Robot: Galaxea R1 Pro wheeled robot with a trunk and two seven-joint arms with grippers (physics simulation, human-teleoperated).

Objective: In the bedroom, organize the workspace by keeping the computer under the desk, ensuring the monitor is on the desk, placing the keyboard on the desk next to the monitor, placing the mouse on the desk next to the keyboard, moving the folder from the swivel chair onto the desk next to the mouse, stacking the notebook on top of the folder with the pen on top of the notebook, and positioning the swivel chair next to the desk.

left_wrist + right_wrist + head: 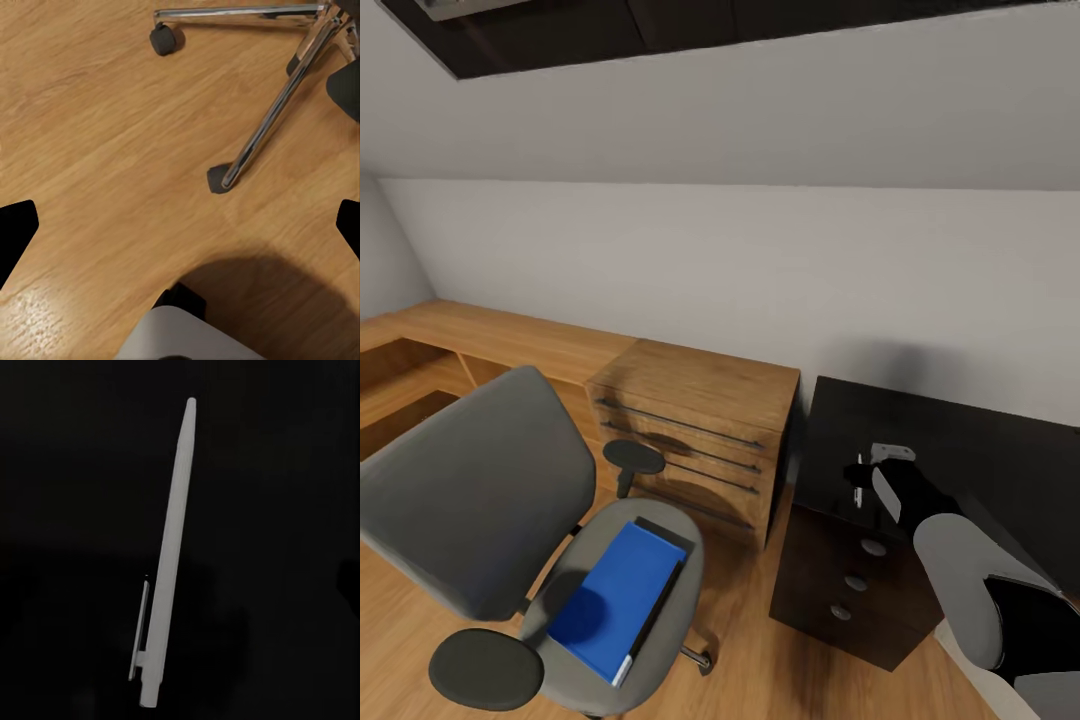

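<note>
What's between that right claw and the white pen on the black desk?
Nothing visible. The right gripper hangs over the desk, and its wrist view shows the pen lying bare on the black top, with nothing in front of it.

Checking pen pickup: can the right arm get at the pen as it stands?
Probably yes. The right gripper hangs over the black desk, and the pen lies bare on it straight ahead in the right wrist view, with nothing across it.
</note>
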